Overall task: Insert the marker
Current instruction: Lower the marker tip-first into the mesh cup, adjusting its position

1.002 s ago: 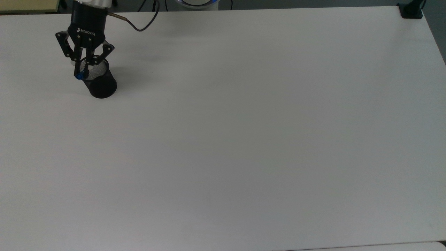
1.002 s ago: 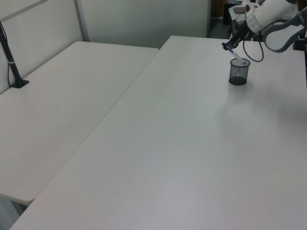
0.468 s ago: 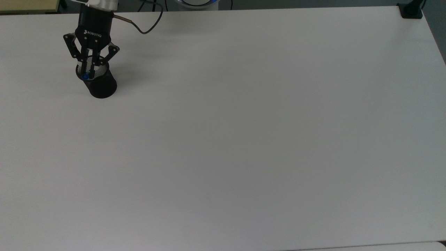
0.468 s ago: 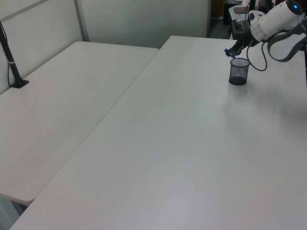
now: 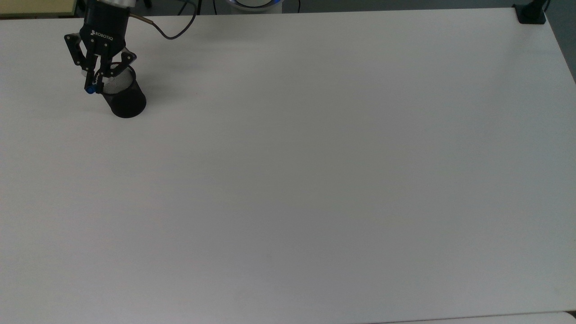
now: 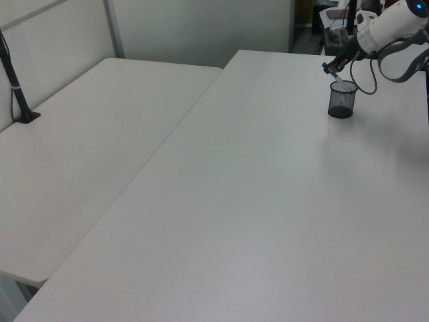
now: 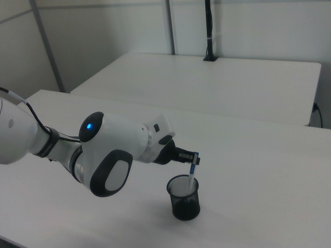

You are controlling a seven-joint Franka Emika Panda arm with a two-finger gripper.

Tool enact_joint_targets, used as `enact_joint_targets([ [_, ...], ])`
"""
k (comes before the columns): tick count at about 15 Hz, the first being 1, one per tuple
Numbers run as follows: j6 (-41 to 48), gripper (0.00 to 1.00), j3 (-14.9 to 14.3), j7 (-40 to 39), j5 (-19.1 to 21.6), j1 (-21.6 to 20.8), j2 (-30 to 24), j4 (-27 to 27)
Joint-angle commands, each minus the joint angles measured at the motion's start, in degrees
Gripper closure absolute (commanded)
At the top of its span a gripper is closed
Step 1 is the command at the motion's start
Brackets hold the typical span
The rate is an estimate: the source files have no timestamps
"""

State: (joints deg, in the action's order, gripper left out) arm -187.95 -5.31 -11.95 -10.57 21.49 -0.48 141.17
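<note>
Gripper [image 5: 93,85] closed on marker [image 7: 193,171] at its blue upper end, pinched between the fingertips. Marker tilted, lower end inside the mesh cup [image 5: 123,98]. Cup stands on table [image 5: 315,157], top view's upper left.

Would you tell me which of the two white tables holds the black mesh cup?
The white table on the left view's right holds the black mesh cup; the other table carries a black post.
</note>
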Motion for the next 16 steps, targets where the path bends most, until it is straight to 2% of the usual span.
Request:
enact_joint_targets([
  [1, -1.2, 0.9, -0.5, -0.1, -0.7, -0.7, -1.1, 1.3],
  [3, -1.1, 0.68, -0.4, 0.6, -0.6, -0.7, -1.1, 1.3],
  [5, -1.0, 0.61, -0.5, 4.3, -0.6, -0.9, -1.3, 1.1],
  [10, -0.8, 0.54, -0.4, 8.2, -0.6, -1.2, -3.4, 0.8],
  [12, 0.7, 0.43, -0.3, 10.5, -0.7, -1.6, -4.0, -0.3],
  [14, 7.4, 0.3, -0.3, 12.9, -0.6, -2.9, -5.1, -3.2],
  [16, 18.6, 0.08, 0.2, 14.7, -0.5, -4.1, -6.2, -8.3],
])
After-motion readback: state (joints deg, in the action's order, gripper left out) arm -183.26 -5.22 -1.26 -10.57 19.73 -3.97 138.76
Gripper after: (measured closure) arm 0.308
